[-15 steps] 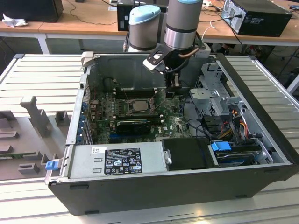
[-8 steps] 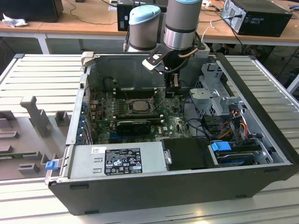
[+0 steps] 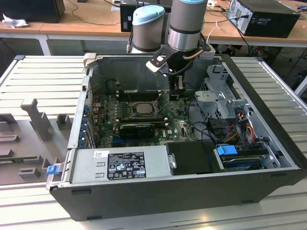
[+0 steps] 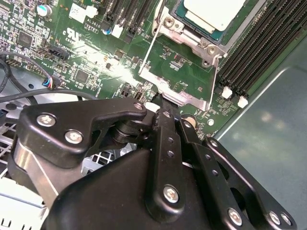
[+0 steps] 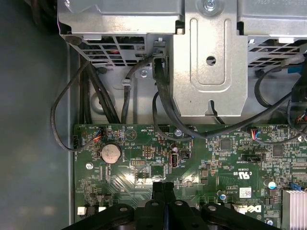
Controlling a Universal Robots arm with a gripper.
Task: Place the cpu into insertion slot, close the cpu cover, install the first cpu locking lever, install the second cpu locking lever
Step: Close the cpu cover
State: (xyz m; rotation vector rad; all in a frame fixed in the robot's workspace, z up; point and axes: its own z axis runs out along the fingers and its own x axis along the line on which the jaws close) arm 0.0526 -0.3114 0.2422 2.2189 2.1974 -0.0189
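Inside the open computer case: the arm reaches steeply down from above, its wrist over the green motherboard.
Gripper: narrow, fingers pressed together with nothing seen between them; the tips point at the near edge of the cpu cover, and I cannot tell whether they touch it.
Cpu cover: swung up and tilted, with board showing through its window.
Cpu: lying flat in the insertion slot, beyond the cover.

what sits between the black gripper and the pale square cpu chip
In the second wrist view, the square grey metal cpu cover frame lies there, with green circuit board showing through its window.
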